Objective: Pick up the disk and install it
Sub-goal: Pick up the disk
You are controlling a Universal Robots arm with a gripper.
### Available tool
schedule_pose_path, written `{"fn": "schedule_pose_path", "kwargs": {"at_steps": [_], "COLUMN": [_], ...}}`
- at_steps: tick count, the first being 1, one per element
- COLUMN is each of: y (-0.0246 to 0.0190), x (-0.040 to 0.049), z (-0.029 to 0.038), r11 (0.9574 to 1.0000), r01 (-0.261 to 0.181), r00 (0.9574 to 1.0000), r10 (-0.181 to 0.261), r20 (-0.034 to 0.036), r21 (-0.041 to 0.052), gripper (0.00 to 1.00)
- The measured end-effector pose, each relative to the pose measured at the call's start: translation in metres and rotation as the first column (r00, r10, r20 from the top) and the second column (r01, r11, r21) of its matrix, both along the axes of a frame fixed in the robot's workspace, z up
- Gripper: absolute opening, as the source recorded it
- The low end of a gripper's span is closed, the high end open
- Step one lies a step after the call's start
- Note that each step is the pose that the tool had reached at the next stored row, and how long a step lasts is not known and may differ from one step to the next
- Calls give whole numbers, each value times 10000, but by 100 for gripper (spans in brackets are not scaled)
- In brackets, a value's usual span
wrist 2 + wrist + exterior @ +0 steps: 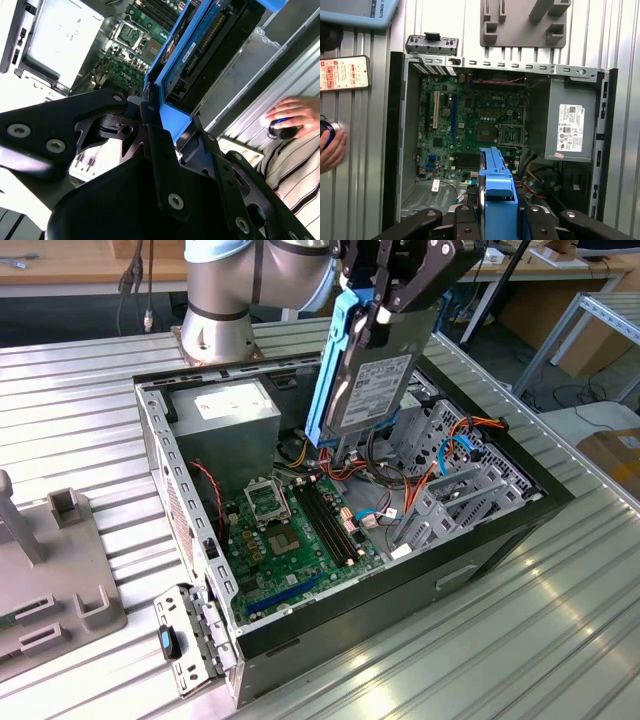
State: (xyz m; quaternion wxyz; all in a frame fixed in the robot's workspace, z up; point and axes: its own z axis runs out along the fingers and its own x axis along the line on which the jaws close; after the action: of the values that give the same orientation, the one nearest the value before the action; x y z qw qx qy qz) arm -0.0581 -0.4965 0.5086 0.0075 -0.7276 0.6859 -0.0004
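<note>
Black two-fingered gripper [497, 220] closest to the lens, pinching the upper end of the disk [370, 380], a flat silver-grey hard drive with a white label and a bright blue plastic carrier rail. In the exterior view the disk hangs on edge, slightly tilted, above the open black desktop computer case [480, 560]. Its lower end is over a tangle of red and orange cables [350, 468], between the grey power-supply box [230, 415] and the silver metal drive cage [450, 475], and touches neither.

Likely risks: with the grip at one end only, the drive could pivot or slip. A tilted descent could snag the cables, strike the green motherboard [290, 530], or jam the rail against the cage. A person's hand [330, 150] rests on the ribbed metal table [560, 640] beside the case, near the arm's working space
</note>
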Motion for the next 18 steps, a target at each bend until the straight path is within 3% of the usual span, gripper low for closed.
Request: {"fn": "schedule_pose_path", "kwargs": {"at_steps": [11, 18], "y": [-332, -341], "x": [-2, -2], "z": [-18, -18], "r11": [10000, 10000], "r01": [0, 1], "r00": [10000, 10000], "r10": [0, -1], "r20": [12, 11], "r21": [1, 4], "gripper": [37, 37]}}
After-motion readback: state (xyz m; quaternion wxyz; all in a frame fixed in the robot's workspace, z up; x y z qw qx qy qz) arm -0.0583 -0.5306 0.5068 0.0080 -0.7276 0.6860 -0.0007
